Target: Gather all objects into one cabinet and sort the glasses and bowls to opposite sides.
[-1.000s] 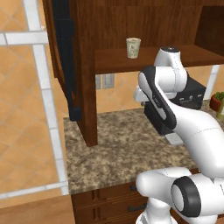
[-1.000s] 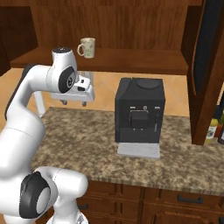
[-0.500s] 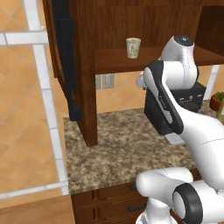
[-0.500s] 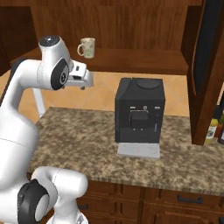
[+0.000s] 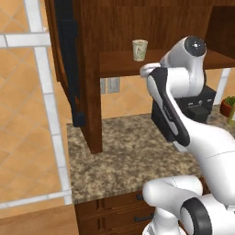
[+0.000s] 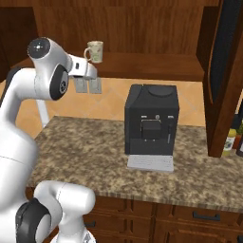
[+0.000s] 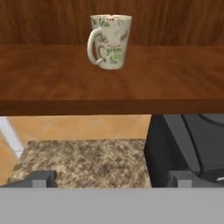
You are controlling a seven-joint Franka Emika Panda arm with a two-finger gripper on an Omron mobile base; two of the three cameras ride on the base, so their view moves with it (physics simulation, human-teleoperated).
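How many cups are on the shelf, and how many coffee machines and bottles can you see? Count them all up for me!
Cups: 1, the cream patterned mug standing on the cabinet shelf
Coffee machines: 1, the black one on the counter
Bottles: 2, at the right edge
Plants: 1, in a pot
Total: 5

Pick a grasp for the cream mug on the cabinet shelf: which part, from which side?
Probably the body of the cream mug, straddled across its width from the shelf's open front. It stands upright with its handle toward the left in the hand view, so keep the open claw clear of that.
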